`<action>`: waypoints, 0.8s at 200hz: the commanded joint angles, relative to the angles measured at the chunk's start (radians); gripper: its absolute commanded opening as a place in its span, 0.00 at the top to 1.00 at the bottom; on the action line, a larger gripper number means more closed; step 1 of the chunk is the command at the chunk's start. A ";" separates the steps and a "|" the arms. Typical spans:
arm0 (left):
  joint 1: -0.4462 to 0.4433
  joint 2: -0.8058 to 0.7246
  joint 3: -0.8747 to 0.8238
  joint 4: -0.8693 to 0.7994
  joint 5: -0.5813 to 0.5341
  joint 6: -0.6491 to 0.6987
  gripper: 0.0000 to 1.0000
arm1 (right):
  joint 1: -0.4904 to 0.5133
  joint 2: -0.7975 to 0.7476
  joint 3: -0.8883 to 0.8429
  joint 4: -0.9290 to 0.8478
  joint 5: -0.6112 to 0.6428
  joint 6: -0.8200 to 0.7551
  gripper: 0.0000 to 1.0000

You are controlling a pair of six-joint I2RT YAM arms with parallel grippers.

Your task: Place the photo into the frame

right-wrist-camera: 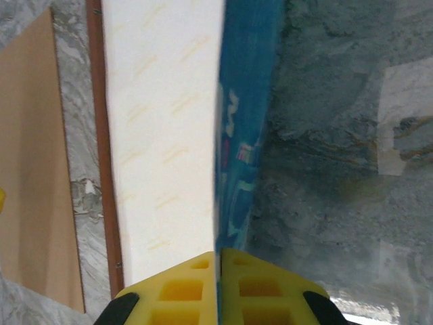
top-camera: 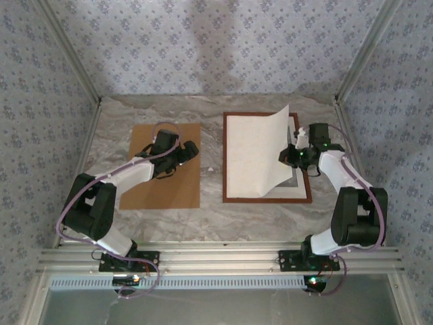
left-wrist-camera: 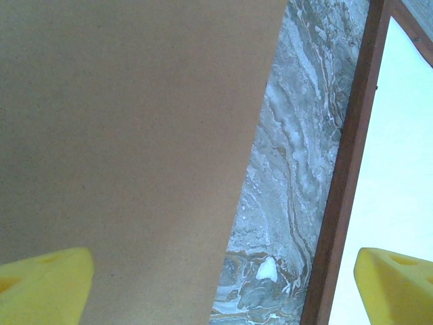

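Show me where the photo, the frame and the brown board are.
photo (right-wrist-camera: 247, 101): right wrist view, its blue printed side.
frame (top-camera: 267, 200): top view, its near wooden edge.
brown board (top-camera: 183, 191): top view, its bare near corner.

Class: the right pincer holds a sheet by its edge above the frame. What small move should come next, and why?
Probably lower the right pincer so the photo settles flat into the frame: it is shut on the photo's right edge, raised and curled, printed side down.

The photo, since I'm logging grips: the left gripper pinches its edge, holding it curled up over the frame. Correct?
Not quite: the right gripper pinches the edge of the photo, holding it curled up over the frame. The right wrist view shows it.
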 commanded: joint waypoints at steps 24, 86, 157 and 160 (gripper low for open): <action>0.009 0.001 -0.024 0.012 0.013 0.003 0.02 | 0.005 -0.011 0.046 -0.071 0.029 -0.045 0.91; 0.010 0.005 -0.023 0.021 0.025 -0.004 0.01 | 0.012 0.039 0.013 -0.025 0.012 -0.027 0.81; 0.015 -0.004 -0.020 0.007 0.020 0.001 0.01 | 0.022 0.030 0.014 -0.058 0.224 -0.013 0.24; 0.015 -0.003 -0.019 0.007 0.019 0.001 0.01 | 0.023 0.029 0.014 -0.060 0.234 -0.013 0.22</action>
